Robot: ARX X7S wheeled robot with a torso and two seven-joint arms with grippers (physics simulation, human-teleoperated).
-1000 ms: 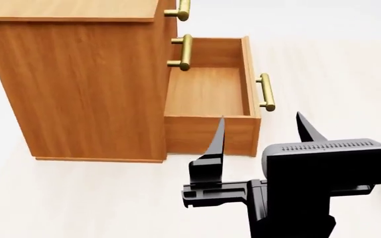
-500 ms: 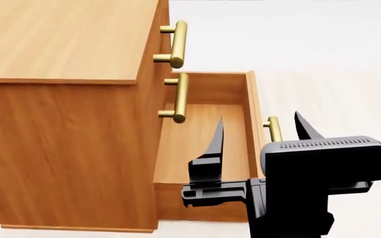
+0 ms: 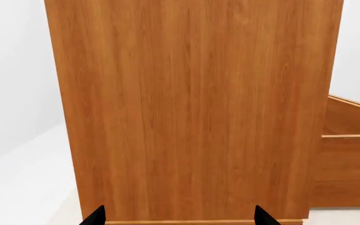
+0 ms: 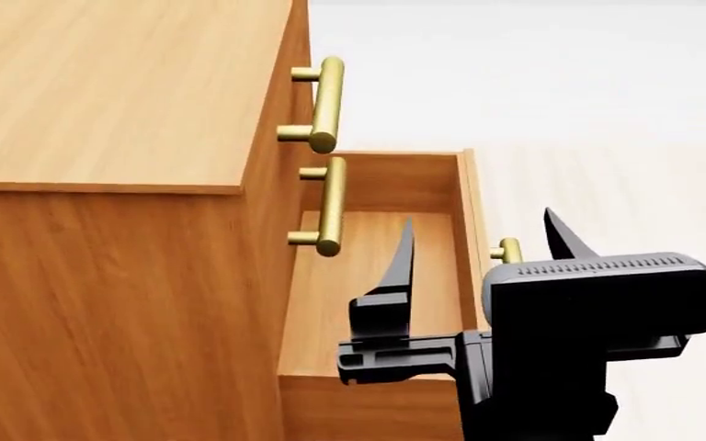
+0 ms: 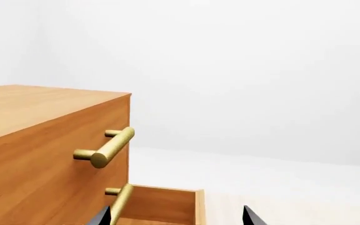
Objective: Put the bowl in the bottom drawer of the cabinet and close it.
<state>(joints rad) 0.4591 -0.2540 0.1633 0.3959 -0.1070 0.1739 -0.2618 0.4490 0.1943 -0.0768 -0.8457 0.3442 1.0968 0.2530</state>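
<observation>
Right gripper hangs in front of the head camera, black, its two pointed fingers upright and spread apart with nothing between them. It sits over the near end of the open drawer, whose wooden floor is bare. Left gripper shows only two black fingertips at the edge of its wrist view, apart, facing the plain side panel of the cabinet. The drawer juts out to the side, low on the cabinet. Two brass handles stand above it on shut fronts. Bowl: not in any view. Floor pale, near white; background a blank white wall.
</observation>
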